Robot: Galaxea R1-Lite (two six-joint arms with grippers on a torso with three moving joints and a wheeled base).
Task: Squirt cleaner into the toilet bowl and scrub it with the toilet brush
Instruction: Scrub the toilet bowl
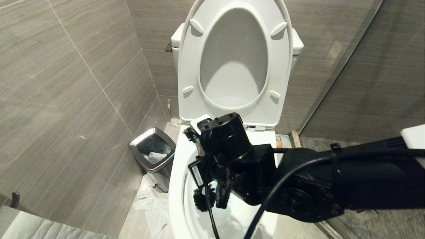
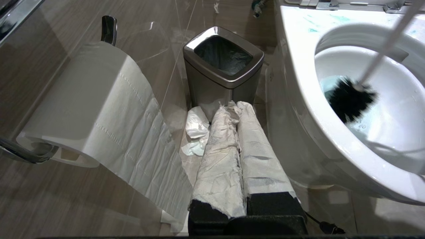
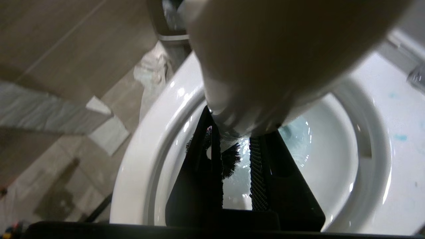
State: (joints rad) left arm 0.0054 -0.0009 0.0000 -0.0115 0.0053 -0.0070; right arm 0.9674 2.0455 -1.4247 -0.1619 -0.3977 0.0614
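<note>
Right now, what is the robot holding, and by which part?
The right gripper holds the toilet brush by its handle's upper end, bristles down in the toilet bowl.

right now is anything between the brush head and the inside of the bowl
Nothing visible. The right gripper holds the toilet brush, whose dark bristle head is already down inside the toilet bowl, against its inner wall above the blue-tinted water. The seat is up.
</note>
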